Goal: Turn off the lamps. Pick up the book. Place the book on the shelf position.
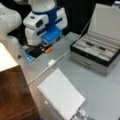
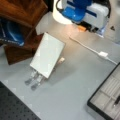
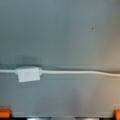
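Note:
The book (image 1: 61,96), white with wire coils along one edge, leans on a silver stand; it also shows in a front view (image 2: 47,55). The lamp's pale shade (image 2: 58,13) stands by the arm's base, with a warm patch of light on the table beside it, and shows at a front view's top left (image 1: 7,20). The dark reddish-brown wooden block of the shelf position (image 1: 12,92) (image 2: 22,10) stands next to the book. My gripper (image 1: 45,50) (image 2: 86,27) (image 3: 60,115) hangs open above a white cable, its orange fingertips (image 3: 5,112) wide apart. An inline switch (image 3: 27,73) sits on that cable.
The white cable with its switch (image 1: 51,62) (image 2: 103,54) crosses the grey table. A grey case with a black rim (image 1: 95,52) (image 2: 107,97) lies open on one side. The silver folding stand (image 2: 33,80) pokes out under the book. A blue book (image 2: 10,32) sits inside the wooden block.

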